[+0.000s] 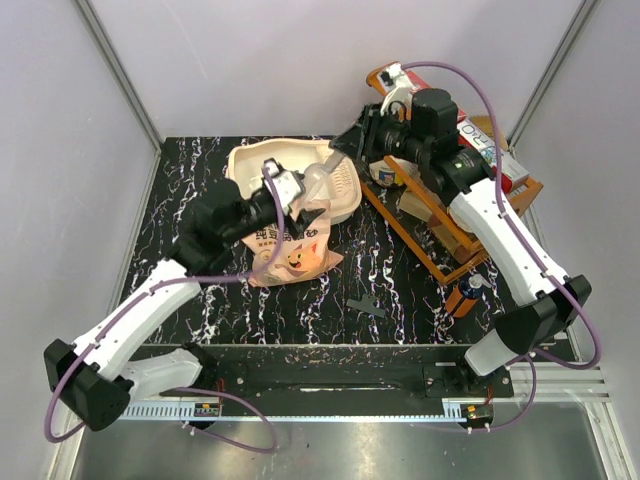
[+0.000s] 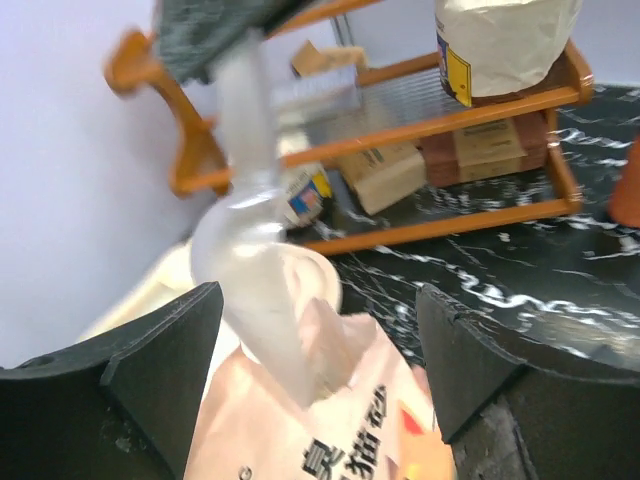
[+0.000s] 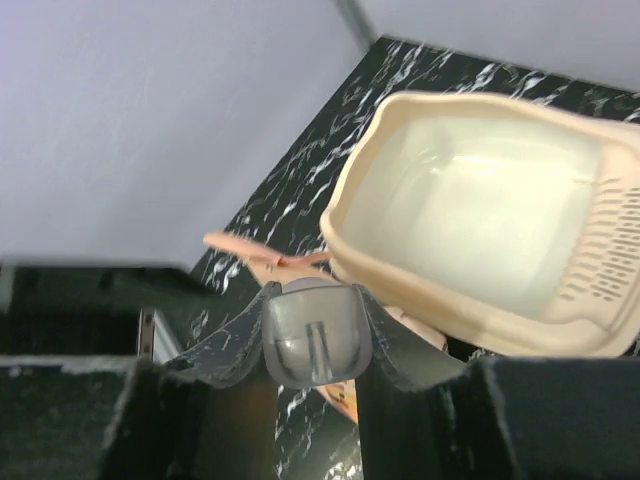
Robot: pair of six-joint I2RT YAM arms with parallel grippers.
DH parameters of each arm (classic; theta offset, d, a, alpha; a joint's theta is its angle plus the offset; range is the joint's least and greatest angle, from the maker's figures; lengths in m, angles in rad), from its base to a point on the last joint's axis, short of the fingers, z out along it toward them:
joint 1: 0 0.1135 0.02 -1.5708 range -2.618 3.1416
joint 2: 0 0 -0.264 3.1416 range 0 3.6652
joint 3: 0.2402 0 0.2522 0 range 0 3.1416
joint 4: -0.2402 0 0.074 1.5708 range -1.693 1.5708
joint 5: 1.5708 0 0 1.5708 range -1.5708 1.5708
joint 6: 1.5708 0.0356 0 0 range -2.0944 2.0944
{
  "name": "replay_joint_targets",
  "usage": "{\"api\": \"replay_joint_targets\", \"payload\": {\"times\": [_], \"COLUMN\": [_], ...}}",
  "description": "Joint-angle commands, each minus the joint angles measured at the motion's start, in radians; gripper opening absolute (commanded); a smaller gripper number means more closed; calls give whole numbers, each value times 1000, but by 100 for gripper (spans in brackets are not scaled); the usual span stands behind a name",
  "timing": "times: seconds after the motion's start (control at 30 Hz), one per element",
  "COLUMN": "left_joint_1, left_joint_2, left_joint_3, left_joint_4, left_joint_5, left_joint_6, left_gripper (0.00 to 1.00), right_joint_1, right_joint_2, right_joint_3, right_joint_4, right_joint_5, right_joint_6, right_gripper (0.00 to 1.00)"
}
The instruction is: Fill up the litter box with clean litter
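Left gripper stands with its jaws wide apart over the mouth of the pink-orange bag, gripping nothing. Right gripper is clamped on the handle of a translucent scoop, whose bowl hangs at the bag's opening. Just beyond the bag, the litter box sits on the black marbled table, with the wooden rack to its right.

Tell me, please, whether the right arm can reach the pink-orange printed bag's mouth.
Probably yes: the translucent plastic scoop in the right gripper seems to reach into the bag's open mouth unobstructed.
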Motion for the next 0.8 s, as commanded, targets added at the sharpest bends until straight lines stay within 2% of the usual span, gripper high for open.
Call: {"api": "replay_joint_targets", "payload": {"times": [0.0,0.07,0.23,0.47,0.6,0.77], "left_joint_1": [-129,-166,-212,-214,-214,-214], "left_joint_2": [-50,-37,29,65,116,167], "left_joint_3": [-129,-149,-156,-122,-96,-103], "left_joint_4": [384,446,598,614,586,637], "left_joint_5": [-306,-370,-515,-559,-573,-552], "left_joint_6": [406,488,564,586,615,659], "left_gripper": [82,81,76,67,59,40], "right_joint_1": [2,2,2,2,2,2], "right_joint_2": [-5,-5,-14,-26,-25,-19], "right_joint_3": [130,139,129,116,116,115], "right_joint_4": [-59,-60,-61,-60,-52,-49], "right_joint_5": [207,214,224,224,214,200], "right_joint_6": [116,134,142,140,140,136], "right_gripper": [0,0,0,0,0,0]}}
